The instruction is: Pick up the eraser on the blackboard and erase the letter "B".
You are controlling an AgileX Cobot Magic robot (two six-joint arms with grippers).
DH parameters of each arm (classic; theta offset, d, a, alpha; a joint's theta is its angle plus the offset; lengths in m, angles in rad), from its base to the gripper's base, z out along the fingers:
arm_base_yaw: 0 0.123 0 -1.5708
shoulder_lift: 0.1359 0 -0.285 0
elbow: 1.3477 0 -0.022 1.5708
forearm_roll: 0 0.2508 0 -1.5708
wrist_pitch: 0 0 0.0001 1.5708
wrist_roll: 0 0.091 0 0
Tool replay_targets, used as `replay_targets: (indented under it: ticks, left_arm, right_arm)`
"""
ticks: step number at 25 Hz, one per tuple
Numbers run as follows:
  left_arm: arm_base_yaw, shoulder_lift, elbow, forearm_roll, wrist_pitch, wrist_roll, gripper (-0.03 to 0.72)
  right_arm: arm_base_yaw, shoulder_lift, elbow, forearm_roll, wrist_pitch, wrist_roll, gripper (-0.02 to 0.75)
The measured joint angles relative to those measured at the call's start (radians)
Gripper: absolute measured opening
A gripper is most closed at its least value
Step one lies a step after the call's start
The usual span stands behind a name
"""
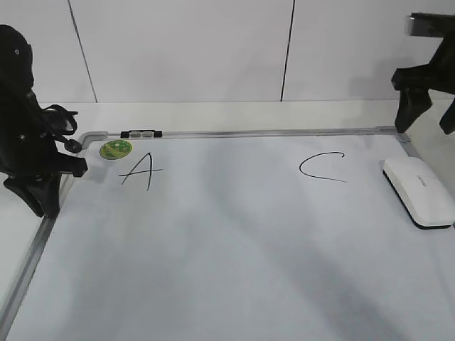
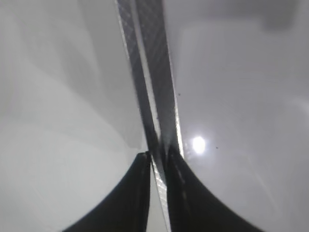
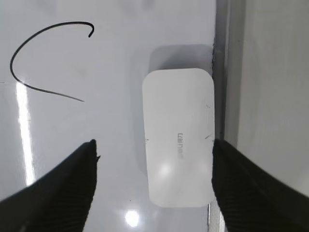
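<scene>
The white eraser [image 1: 419, 192] lies flat on the whiteboard [image 1: 227, 249] near its right frame, black felt side down. In the right wrist view the eraser [image 3: 179, 135] sits below and between the spread fingers of my right gripper [image 3: 154, 145], which is open and empty. In the exterior view the right gripper [image 1: 426, 117] hangs above the board's far right corner. An "A" [image 1: 140, 170] and a "C" [image 1: 320, 168] are drawn on the board. No "B" shows between them. My left gripper [image 1: 39, 202] is shut over the left frame [image 2: 149, 72], its fingertips [image 2: 157, 157] together and empty.
A round green sticker [image 1: 115, 149] and a small black-and-silver clip [image 1: 141, 133] sit at the board's far left corner. The "C" [image 3: 43, 63] lies left of the eraser in the right wrist view. The right frame [image 3: 222, 72] runs beside the eraser. A white wall stands behind.
</scene>
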Motion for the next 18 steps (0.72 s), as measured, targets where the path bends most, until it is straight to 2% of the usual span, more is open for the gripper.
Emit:
replay_targets:
  ticks: [2,7,9,14,18]
  left_arm:
    - [0.0,0.0,0.0,0.0,0.009,0.005,0.106]
    - [0.0,0.0,-0.021,0.038,0.037,0.012,0.276]
    - [0.0,0.0,-0.049,0.054,0.037,0.012,0.319]
    - [0.0,-0.04,-0.135,0.065,0.043,0.012,0.345]
    - [0.0,-0.118,-0.154,0.065,0.052,0.014,0.347]
  right_arm:
    - [0.0,-0.022,0.0,0.0,0.002,0.0,0.587]
    - [0.0,-0.069,0.0,0.0,0.004,0.002,0.587]
    - [0.0,-0.084,0.0,0.0,0.006,0.002,0.587]
    - [0.0,-0.136,0.0,0.002,0.01,0.002,0.587]
    - [0.0,-0.2,0.0,0.004,0.013,0.002,0.587]
